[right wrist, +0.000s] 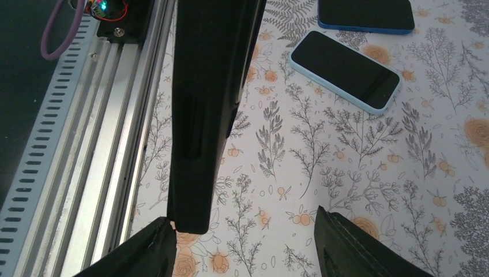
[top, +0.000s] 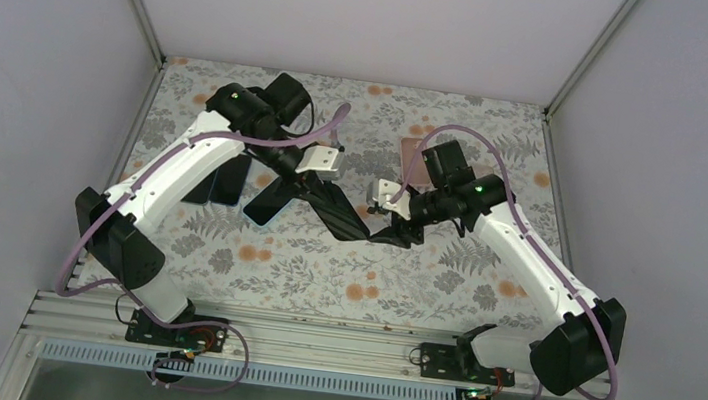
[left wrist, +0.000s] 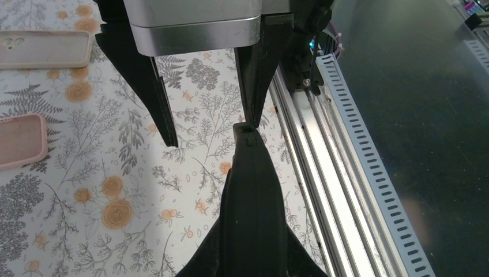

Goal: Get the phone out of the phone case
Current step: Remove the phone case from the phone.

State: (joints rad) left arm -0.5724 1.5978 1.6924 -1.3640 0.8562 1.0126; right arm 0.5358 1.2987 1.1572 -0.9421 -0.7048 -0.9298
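The black cased phone (left wrist: 251,190) is held between the fingers of the left gripper (left wrist: 211,133); the right gripper (right wrist: 242,219), still open, should clamp it next.

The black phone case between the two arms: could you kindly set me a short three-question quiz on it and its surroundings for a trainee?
1. True or false: the left gripper is shut tight on the slim black phone case.
2. In the right wrist view, what lies on the floral-print table beyond the case? A. a flat light-blue phone and a flat dark-blue phone, screens up; B. scissors; C. a mug.
3. Fill in: in the left wrist view, ___ pink phone cases lie on the table.
Key: 1 true, its fingers grip the case; 2 A; 3 two.
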